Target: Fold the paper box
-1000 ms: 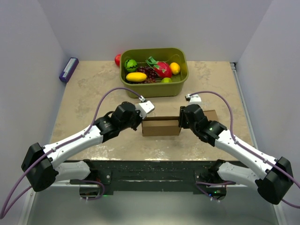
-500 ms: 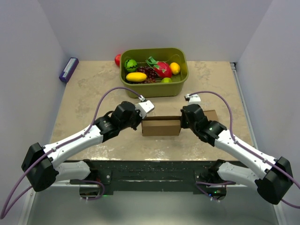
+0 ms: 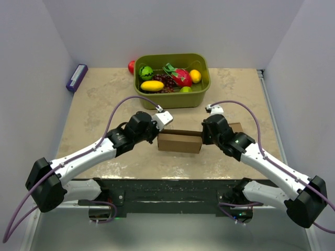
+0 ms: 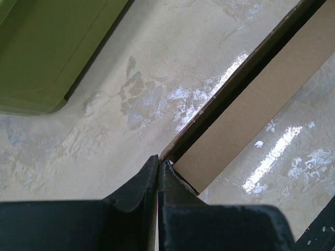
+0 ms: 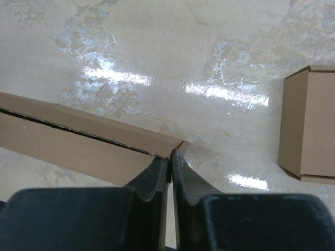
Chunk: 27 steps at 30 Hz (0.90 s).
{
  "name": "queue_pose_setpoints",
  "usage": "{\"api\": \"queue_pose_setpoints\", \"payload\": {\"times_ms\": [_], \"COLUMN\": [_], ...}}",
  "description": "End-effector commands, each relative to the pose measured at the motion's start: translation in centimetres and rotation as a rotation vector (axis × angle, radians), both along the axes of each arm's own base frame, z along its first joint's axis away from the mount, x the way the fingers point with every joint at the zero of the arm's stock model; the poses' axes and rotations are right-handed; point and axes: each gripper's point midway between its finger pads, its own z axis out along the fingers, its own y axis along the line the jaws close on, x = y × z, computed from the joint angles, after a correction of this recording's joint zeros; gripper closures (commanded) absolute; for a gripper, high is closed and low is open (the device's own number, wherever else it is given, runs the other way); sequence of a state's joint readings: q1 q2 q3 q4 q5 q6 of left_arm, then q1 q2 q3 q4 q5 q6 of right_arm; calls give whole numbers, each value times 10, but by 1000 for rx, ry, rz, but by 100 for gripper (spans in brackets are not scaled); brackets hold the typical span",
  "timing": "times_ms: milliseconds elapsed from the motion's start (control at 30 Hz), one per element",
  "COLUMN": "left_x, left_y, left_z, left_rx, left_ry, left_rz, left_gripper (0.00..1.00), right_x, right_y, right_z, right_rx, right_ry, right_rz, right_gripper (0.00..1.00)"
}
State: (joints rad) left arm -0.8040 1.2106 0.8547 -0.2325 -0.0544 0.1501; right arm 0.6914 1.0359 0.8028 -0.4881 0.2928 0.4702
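The paper box (image 3: pixel 179 141) is a long brown cardboard piece lying across the middle of the table between both arms. My left gripper (image 3: pixel 158 132) is at its left end. In the left wrist view the left gripper (image 4: pixel 158 159) is shut, with the corner of the paper box (image 4: pixel 261 99) pinched at the tips. My right gripper (image 3: pixel 203 137) is at the right end. In the right wrist view the right gripper (image 5: pixel 171 154) is shut on the thin end wall of the paper box (image 5: pixel 78 141).
A green bin (image 3: pixel 172 102) of toy fruit stands just behind the box and fills the corner of the left wrist view as the green bin (image 4: pixel 52 47). A small cardboard cube (image 3: pixel 236 127) (image 5: pixel 309 125) sits right of the right gripper. A purple box (image 3: pixel 77 77) lies far left.
The right gripper's jaws have closed on the box's right end. The box has turned slightly, its right end now a little nearer the arms. The left gripper stays shut.
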Motion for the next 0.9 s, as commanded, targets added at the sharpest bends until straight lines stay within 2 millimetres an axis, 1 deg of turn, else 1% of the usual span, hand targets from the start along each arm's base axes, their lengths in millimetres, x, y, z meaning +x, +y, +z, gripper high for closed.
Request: {"api": "queue_pose_setpoints", "payload": {"times_ms": [0,33,133,200,300,433,500,533,600,667,733,767,800,867], "left_x": [1,2,-3,-6,-7,-6,-5,-5,-3,-3,-3,-4,-4,-4], "left_y": [-7,-6,-11,-13,-13,-12,-12,-11,-10,-10,-9,-10,-10,-10], "left_z": [9,8,6,4,0,-1,1,2,2,2,2,1,2,1], "left_rx": [-4,3,-1,1,14,18,11,8,7,5,4,1,0,0], "left_ry": [-9,-9,9,23,43,54,56,56,59,62,67,70,71,73], "left_rz": [-52,-54,-102,-123,-149,-171,-183,-184,-187,-193,-194,-202,-203,-203], "left_gripper": [100,100,100,100,100,100,100,100,100,100,100,100,100,100], "right_x": [-4,-3,-1,1,2,7,10,11,13,13,15,15,15,17], "right_y": [2,0,-3,1,2,0,0,-3,-2,0,1,0,2,4], "right_z": [19,23,35,43,50,49,44,42,37,36,38,37,38,39], "right_rx": [8,-2,-20,-19,-41,-83,-92,-106,-118,-113,-107,-103,-97,-89], "right_ry": [8,-2,-39,-77,-115,-133,-119,-114,-99,-98,-112,-111,-115,-125], "right_rz": [19,21,40,80,132,148,133,111,112,117,114,113,118,117], "right_gripper": [74,59,43,38,34,34,35,37,42,45,49,52,57,62]}}
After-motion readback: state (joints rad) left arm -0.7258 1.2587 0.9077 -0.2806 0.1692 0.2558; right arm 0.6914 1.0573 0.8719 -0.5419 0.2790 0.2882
